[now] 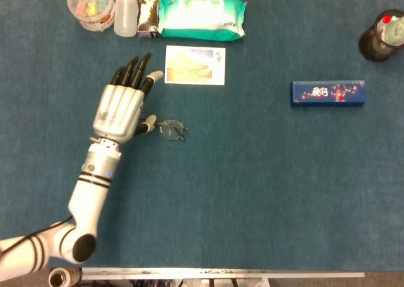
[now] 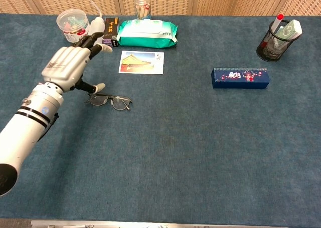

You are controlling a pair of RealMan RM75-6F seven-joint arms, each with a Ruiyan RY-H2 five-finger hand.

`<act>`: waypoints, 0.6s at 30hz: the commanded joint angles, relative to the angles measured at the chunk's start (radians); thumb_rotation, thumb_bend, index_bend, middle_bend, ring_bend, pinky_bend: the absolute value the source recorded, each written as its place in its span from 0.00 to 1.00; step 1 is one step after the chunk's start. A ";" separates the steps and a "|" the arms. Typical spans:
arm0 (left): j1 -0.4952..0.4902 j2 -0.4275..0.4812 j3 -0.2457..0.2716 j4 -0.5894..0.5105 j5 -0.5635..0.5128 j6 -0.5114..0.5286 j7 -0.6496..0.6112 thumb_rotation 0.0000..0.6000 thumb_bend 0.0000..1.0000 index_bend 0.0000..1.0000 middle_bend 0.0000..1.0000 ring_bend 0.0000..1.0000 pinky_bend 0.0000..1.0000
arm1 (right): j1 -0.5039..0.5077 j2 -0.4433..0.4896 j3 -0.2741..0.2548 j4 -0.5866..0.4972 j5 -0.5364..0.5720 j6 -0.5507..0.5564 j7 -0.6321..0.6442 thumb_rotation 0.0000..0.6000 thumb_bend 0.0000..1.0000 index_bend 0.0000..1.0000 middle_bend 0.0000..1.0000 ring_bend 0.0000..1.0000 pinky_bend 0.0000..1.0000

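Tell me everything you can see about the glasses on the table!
The glasses are small, with thin dark wire rims and clear roundish lenses. They lie on the blue table cover, just below the picture postcard. The left hand is above them with fingers spread, its thumb tip right at their left end; whether it touches cannot be told.

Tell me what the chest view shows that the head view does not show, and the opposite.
Only the chest view shows the wooden panels behind the table and the whole clear jar at the far edge. Only the head view shows the elbow of the left arm. Both show the left hand with fingers spread, beside the glasses, plus the postcard and blue box.
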 commanded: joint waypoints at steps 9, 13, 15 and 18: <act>0.149 0.477 0.139 -0.278 0.278 0.220 -0.217 1.00 0.20 0.18 0.00 0.00 0.14 | 0.006 -0.013 -0.004 -0.006 -0.003 -0.018 -0.044 1.00 0.24 0.27 0.35 0.23 0.22; 0.217 0.569 0.169 -0.264 0.321 0.312 -0.245 1.00 0.20 0.18 0.00 0.00 0.14 | 0.010 -0.019 -0.005 -0.011 -0.002 -0.029 -0.070 1.00 0.24 0.28 0.35 0.23 0.22; 0.257 0.599 0.180 -0.259 0.324 0.357 -0.258 1.00 0.20 0.18 0.00 0.00 0.14 | 0.011 -0.023 -0.004 -0.013 0.000 -0.033 -0.081 1.00 0.24 0.27 0.35 0.23 0.22; 0.312 0.623 0.192 -0.260 0.311 0.408 -0.284 1.00 0.20 0.19 0.00 0.00 0.14 | 0.014 -0.027 -0.003 -0.016 0.006 -0.041 -0.099 1.00 0.24 0.27 0.35 0.23 0.22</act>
